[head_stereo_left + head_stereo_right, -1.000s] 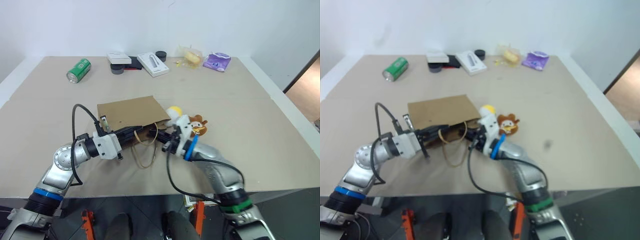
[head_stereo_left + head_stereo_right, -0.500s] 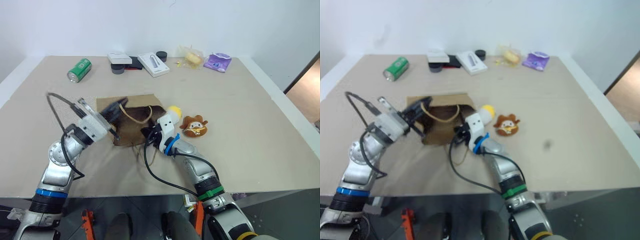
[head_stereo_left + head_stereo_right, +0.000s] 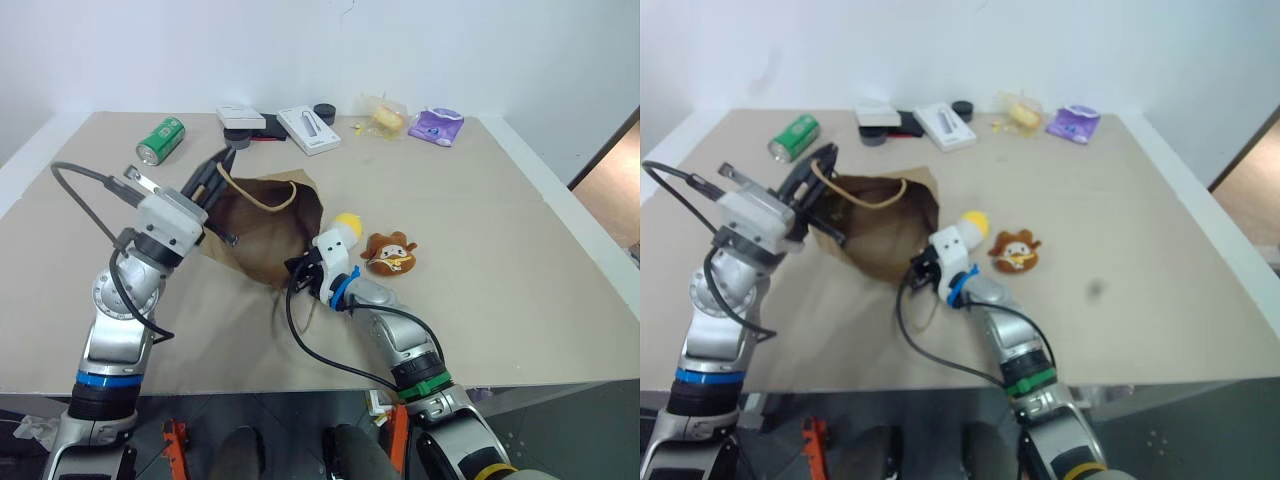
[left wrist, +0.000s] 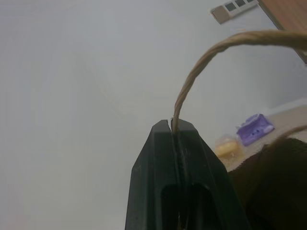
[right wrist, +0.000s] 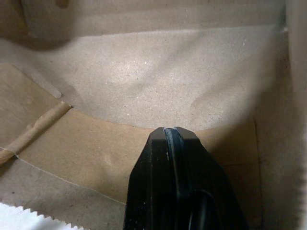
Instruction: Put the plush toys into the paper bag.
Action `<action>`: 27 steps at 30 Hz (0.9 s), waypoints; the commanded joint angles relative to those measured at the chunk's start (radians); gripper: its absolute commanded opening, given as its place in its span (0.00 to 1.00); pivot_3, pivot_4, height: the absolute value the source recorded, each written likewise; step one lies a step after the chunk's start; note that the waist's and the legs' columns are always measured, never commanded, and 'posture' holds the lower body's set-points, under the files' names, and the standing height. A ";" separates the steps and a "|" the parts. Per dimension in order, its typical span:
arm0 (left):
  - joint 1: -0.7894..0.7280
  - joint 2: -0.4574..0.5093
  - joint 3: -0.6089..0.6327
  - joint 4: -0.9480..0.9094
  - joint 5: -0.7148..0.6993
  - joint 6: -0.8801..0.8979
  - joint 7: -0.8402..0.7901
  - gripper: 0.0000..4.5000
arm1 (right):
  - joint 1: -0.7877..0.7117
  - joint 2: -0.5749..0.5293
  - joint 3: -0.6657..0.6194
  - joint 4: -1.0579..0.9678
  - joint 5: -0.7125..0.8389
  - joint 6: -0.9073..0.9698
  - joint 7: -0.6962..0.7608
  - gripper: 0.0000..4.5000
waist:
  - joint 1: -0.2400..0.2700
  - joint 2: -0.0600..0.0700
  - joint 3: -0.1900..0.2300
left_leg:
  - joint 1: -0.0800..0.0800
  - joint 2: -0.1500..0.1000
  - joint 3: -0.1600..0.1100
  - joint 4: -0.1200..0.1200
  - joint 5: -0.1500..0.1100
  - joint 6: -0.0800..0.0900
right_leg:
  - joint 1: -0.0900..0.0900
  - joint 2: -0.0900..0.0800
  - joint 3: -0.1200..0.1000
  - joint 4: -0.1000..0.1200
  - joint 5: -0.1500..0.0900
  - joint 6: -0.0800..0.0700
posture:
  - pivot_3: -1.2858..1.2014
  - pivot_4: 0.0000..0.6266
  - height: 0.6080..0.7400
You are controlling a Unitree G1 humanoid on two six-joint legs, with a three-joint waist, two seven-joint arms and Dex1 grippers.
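The brown paper bag (image 3: 262, 228) lies on its side with its mouth pulled wide open toward me. My left gripper (image 3: 214, 168) hangs above the table, shut on the upper twine handle (image 4: 201, 62), and holds the top rim up. My right gripper (image 3: 297, 270) sits low at the bag's lower rim, shut on nothing; past its fingers (image 5: 171, 143) I look into the bag. The egg-shaped plush toy (image 3: 347, 223), white with a yellow end, lies just behind my right wrist. The brown plush toy (image 3: 389, 252) rests on the table to the right of it.
Along the table's far edge sit a green can (image 3: 159, 140) on its side, two white boxes (image 3: 307, 128) (image 3: 240, 117), a black round piece (image 3: 322, 110), a yellow item in clear wrap (image 3: 384, 116) and a purple packet (image 3: 434, 124). The lower twine handle (image 3: 303, 308) trails by my right arm.
My left gripper has risen and tilted upward with the twine handle, pulling the flat bag open. My right gripper slid a little toward the bag and stays at its lower rim.
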 commanded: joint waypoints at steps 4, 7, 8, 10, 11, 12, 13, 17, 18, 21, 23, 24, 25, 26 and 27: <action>0.080 0.011 -0.018 0.002 0.000 -0.023 -0.051 0.00 | 0.034 -0.085 -0.064 -0.263 0.117 -0.031 0.160 0.00 | 0.000 0.000 0.000 | -0.003 0.001 0.000 0.000 0.000 0.000 | -0.003 0.001 0.000 0.000 0.000 0.000 | 0.52 0.24 1.00; 0.087 0.012 -0.014 -0.001 -0.003 -0.019 -0.060 0.00 | 0.052 -0.175 -0.094 -0.414 0.218 0.065 0.247 0.23 | 0.001 0.000 0.000 | -0.003 0.001 0.000 0.000 0.000 0.000 | -0.003 0.000 0.000 0.000 0.000 0.000 | 0.52 0.24 1.00; 0.088 0.012 -0.013 -0.002 -0.003 -0.018 -0.062 0.00 | 0.058 -0.200 -0.103 -0.455 0.246 0.093 0.264 0.32 | 0.001 0.000 0.000 | -0.003 0.001 0.000 0.000 0.000 0.000 | -0.003 0.000 0.000 0.000 0.000 -0.001 | 0.52 0.24 1.00; 0.086 0.014 -0.008 0.002 -0.004 -0.018 -0.064 0.00 | 0.069 -0.260 -0.131 -0.540 0.323 0.162 0.306 0.52 | 0.001 0.000 0.000 | -0.003 0.001 0.000 0.000 0.000 0.000 | -0.003 0.000 0.000 0.000 -0.001 -0.002 | 0.52 0.24 1.00; 0.085 0.016 -0.006 0.005 -0.005 -0.019 -0.065 0.00 | 0.077 -0.304 -0.167 -0.590 0.391 0.218 0.330 0.64 | 0.001 0.000 0.000 | -0.003 0.001 0.000 0.000 0.000 0.000 | -0.003 0.000 0.000 0.000 -0.002 -0.004 | 0.52 0.24 1.00; 0.083 0.017 -0.004 0.008 -0.005 -0.019 -0.065 0.00 | 0.081 -0.335 -0.193 -0.623 0.439 0.259 0.344 0.74 | 0.001 0.000 0.000 | -0.003 0.001 0.000 0.000 0.000 0.000 | -0.003 0.000 0.000 0.000 -0.002 -0.004 | 0.52 0.24 1.00; 0.081 0.018 -0.003 0.010 -0.005 -0.018 -0.066 0.00 | 0.082 -0.370 -0.226 -0.645 0.484 0.294 0.357 0.77 | 0.001 0.001 0.000 | -0.003 0.001 0.000 -0.001 0.000 0.000 | -0.003 0.000 0.000 0.000 -0.002 -0.004 | 0.52 0.24 1.00; 0.075 0.022 0.001 0.010 -0.008 -0.018 -0.068 0.00 | 0.046 -0.471 -0.297 -0.571 0.432 0.329 0.285 0.99 | 0.000 0.000 0.000 | -0.002 0.000 0.000 0.000 0.000 0.000 | -0.003 0.000 0.000 0.000 -0.003 -0.005 | 0.52 0.24 1.00; 0.073 0.022 0.002 0.009 -0.009 -0.016 -0.069 0.00 | 0.035 -0.498 -0.296 -0.525 0.381 0.331 0.246 0.99 | 0.000 0.000 0.000 | -0.002 0.000 0.000 0.000 0.000 0.000 | -0.003 0.000 0.000 0.000 -0.002 -0.005 | 0.52 0.24 1.00; 0.067 0.022 0.003 0.009 -0.010 -0.014 -0.072 0.00 | 0.013 -0.545 -0.316 -0.403 0.309 0.377 0.148 0.99 | 0.000 0.000 0.000 | -0.001 0.000 0.001 0.000 0.000 0.000 | -0.003 -0.001 0.001 -0.001 -0.002 -0.006 | 0.52 0.24 1.00; 0.060 0.021 0.002 0.008 -0.013 -0.013 -0.075 0.00 | 0.013 -0.564 -0.311 -0.347 0.270 0.409 0.102 0.99 | 0.001 0.000 0.000 | -0.002 0.000 0.001 0.000 0.000 0.000 | -0.002 -0.001 0.001 -0.001 -0.002 -0.006 | 0.52 0.24 1.00; 0.055 0.020 0.003 0.008 -0.017 -0.013 -0.076 0.00 | 0.017 -0.563 -0.306 -0.326 0.256 0.417 0.085 0.99 | 0.001 0.000 0.001 | -0.002 0.000 0.001 0.000 0.000 0.000 | -0.003 -0.001 0.001 -0.001 -0.002 -0.006 | 0.52 0.24 1.00; 0.051 0.019 0.003 0.009 -0.022 -0.012 -0.079 0.00 | 0.022 -0.559 -0.297 -0.313 0.245 0.416 0.079 0.99 | 0.001 0.000 0.001 | -0.002 0.000 0.001 0.000 0.000 0.000 | -0.003 -0.001 0.001 -0.001 -0.002 -0.005 | 0.52 0.24 1.00; 0.047 0.020 0.003 0.010 -0.026 -0.012 -0.082 0.00 | 0.029 -0.556 -0.284 -0.302 0.232 0.411 0.077 0.99 | 0.001 0.000 0.001 | -0.002 -0.001 0.002 -0.001 0.000 0.000 | -0.003 0.000 0.002 -0.001 -0.003 -0.005 | 0.52 0.24 1.00; 0.043 0.020 0.003 0.011 -0.029 -0.011 -0.085 0.00 | 0.033 -0.551 -0.275 -0.291 0.221 0.413 0.072 0.99 | 0.000 0.000 0.001 | -0.003 -0.001 0.001 -0.001 0.000 0.000 | -0.003 0.000 0.003 -0.001 -0.003 -0.004 | 0.52 0.24 1.00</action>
